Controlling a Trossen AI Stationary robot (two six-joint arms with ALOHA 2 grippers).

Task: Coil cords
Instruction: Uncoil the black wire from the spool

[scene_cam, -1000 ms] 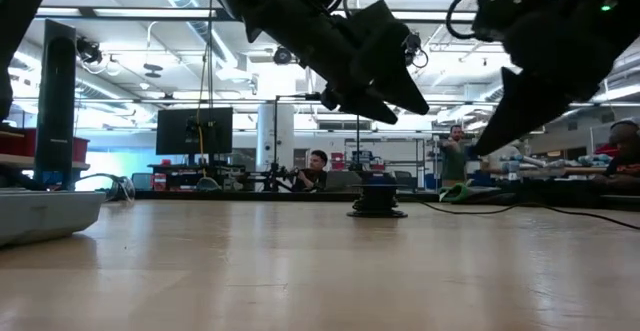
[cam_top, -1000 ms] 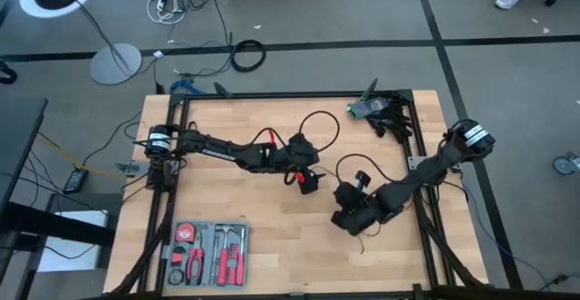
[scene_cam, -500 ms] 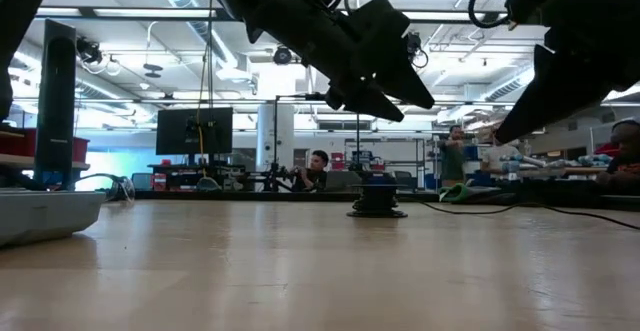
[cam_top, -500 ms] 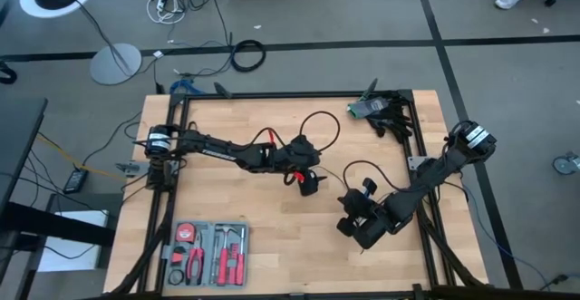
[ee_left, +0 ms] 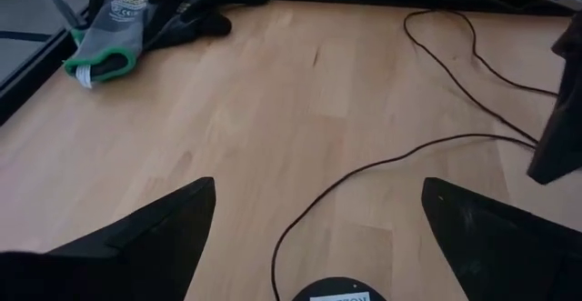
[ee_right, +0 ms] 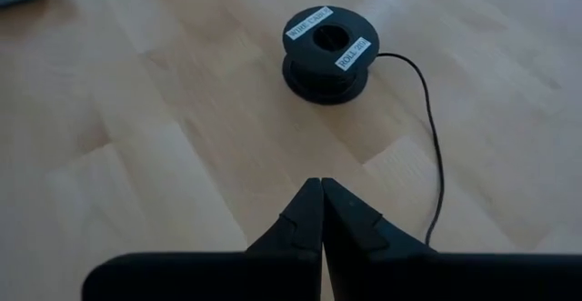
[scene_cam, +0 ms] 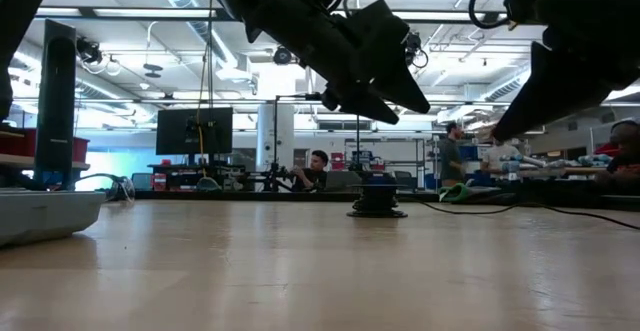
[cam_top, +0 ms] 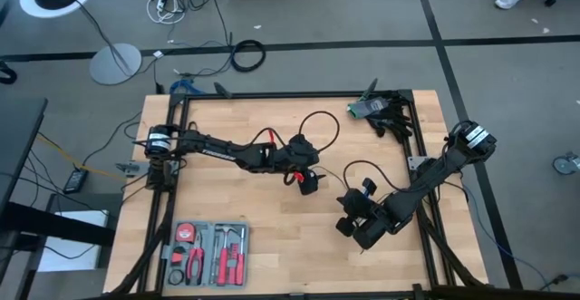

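The cord is a thin black wire [ee_left: 382, 160] lying in loose loops on the wooden table [cam_top: 236, 200]. It ends at a small round black spool [ee_right: 327, 51] with white labels, which stands flat on the table [scene_cam: 377, 203]. My left gripper [ee_left: 318, 183] hangs open above the spool, one finger to each side, touching nothing. My right gripper [ee_right: 321, 205] is shut, raised off the table on the spool's near-right side and pointing at it. The wire [ee_right: 435, 146] runs past its fingers; I see nothing between them.
A grey case of red-handled tools [cam_top: 207, 253] lies at the near left. Green-cuffed grey gloves [ee_left: 114, 24] lie at the far right corner [cam_top: 376, 110]. Black frame rails [cam_top: 417, 137] border the table. People sit in the room beyond the far edge.
My right gripper has swung a little toward the table's near edge and right side, away from the spool, and rolled slightly about its own axis; it stays shut. The spool has not moved.
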